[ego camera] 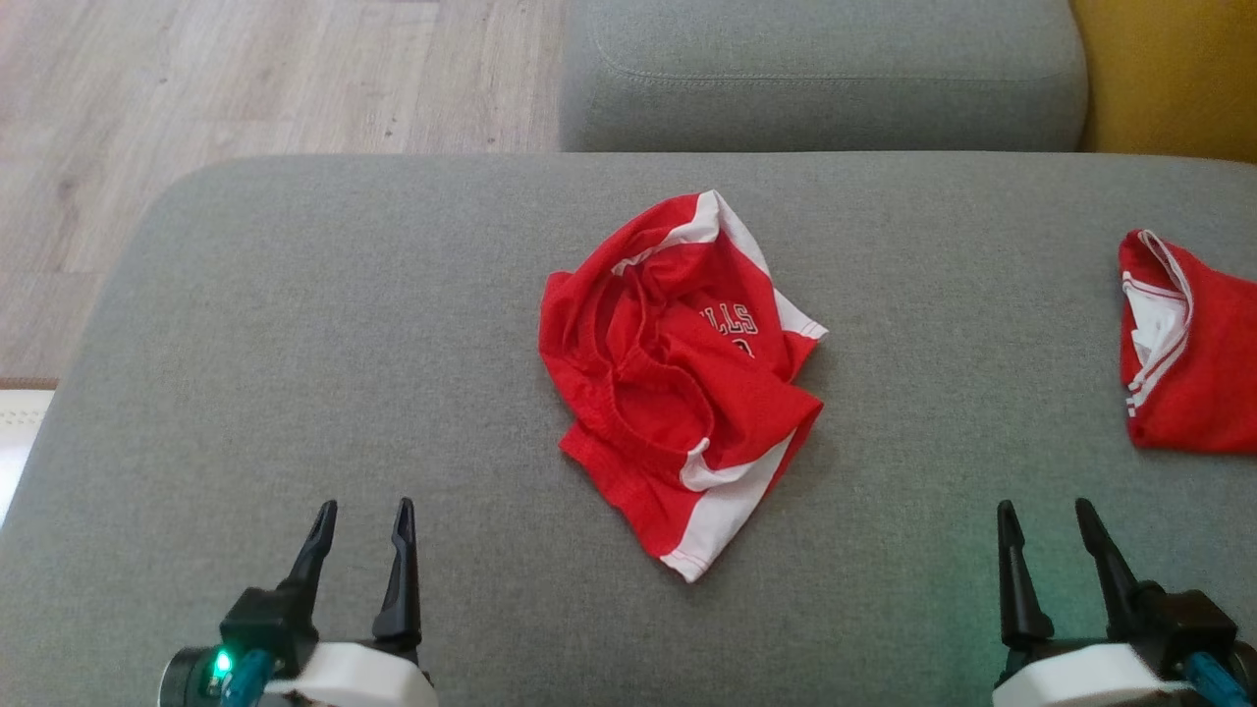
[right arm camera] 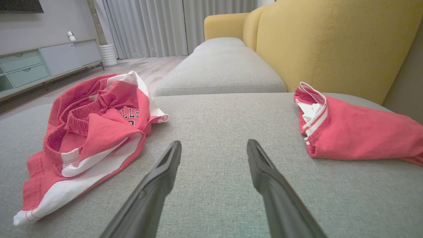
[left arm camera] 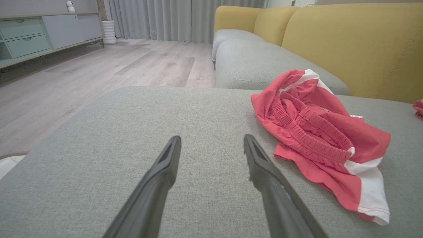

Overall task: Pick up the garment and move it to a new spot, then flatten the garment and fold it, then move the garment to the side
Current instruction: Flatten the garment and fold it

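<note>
- The left gripper [ego camera: 365, 506] and right gripper [ego camera: 1044, 506] sit nearest, both spread wide and holding nothing, low over the near edge.
- The grey sofa seat [ego camera: 295, 344] carries everything; its left half looks a fair new spot.
- The red-and-white basketball shorts [ego camera: 678, 383] lie crumpled mid-seat, between the two grippers and further back, well apart from both.
- A second red garment [ego camera: 1193, 363] rests at the right edge and is best left alone.
- The first pick seems due: pinch the elastic waistband [ego camera: 638, 378], not a loose leg, so the shorts hang open.
</note>
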{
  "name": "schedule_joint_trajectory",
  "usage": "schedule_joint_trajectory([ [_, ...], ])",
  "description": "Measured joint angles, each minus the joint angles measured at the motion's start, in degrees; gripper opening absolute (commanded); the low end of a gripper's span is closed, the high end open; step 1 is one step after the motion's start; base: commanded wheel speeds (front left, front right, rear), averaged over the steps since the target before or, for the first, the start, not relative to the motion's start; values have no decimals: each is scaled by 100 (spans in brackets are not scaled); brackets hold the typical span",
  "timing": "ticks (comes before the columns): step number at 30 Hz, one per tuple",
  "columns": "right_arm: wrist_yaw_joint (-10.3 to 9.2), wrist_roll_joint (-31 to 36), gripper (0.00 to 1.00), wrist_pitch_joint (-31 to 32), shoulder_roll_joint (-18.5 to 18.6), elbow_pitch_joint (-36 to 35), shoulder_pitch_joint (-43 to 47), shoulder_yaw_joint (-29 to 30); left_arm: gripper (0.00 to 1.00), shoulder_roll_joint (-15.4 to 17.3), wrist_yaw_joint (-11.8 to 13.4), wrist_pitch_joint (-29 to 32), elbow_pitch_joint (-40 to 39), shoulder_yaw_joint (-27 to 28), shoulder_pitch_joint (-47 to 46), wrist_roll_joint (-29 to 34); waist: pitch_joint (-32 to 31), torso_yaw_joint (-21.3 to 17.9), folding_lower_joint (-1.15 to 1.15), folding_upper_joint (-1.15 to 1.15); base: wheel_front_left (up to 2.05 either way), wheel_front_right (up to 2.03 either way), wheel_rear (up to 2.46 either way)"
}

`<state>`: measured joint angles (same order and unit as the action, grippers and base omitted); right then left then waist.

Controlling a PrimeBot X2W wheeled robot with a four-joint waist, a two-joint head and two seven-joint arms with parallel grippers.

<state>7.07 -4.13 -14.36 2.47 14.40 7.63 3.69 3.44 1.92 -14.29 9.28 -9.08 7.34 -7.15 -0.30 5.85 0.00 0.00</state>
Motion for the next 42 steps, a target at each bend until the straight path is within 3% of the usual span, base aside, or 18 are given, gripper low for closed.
schedule_joint_trajectory([
  [8, 0, 0, 100, 0, 0, -1, -8, -11, 100, -11, -201, 0, -20, -188, -146, 111, 82, -50, 0, 0, 0, 0, 0],
  [13, 0, 0, 100, 0, 0, -10, -123, -121, 100, -30, -554, 87, 296, -1168, -955, 261, 258, -182, 0, 0, 0, 0, 0],
  [22, 0, -44, 100, 0, 1, -70, -493, -223, 100, -47, -646, 1334, 1157, -2297, -2360, -1, 669, -517, 0, 0, 0, 0, 0],
  [26, 0, -44, 100, 0, 1, -70, -498, -264, 100, -52, -646, 1934, 1596, -2563, -2787, -101, 846, -699, 0, 0, 0, 0, 0],
  [32, 0, -49, 100, 0, 1, -69, -662, -281, 100, -67, -645, 2190, 2117, -2727, -3195, -189, 996, -888, 0, 0, 0, 0, 0],
  [33, 0, -49, 100, 0, 1, -65, -692, -285, 90, -68, -644, 2250, 2208, -2736, -3246, -235, 1000, -905, 0, 0, 0, 0, 0],
  [35, 0, -49, 100, 0, 1, -63, -709, -288, 41, -69, -642, 2340, 2352, -2758, -3290, -315, 990, -925, 0, 0, 0, 0, 0],
  [36, 0, -49, 100, 0, 1, -58, -708, -290, 6, -68, -644, 2406, 2419, -2782, -3295, -393, 976, -933, 0, 0, 0, 0, 0],
  [37, 0, -51, 100, 0, 1, -57, -708, -291, 0, -67, -644, 2459, 2472, -2811, -3296, -463, 961, -940, 0, 0, 0, 0, 0],
  [42, 0, -91, 100, 0, 1, -47, -707, -300, 0, -66, -702, 2613, 2492, -2898, -3329, -922, 911, -979, 0, 0, 0, 0, 0],
])
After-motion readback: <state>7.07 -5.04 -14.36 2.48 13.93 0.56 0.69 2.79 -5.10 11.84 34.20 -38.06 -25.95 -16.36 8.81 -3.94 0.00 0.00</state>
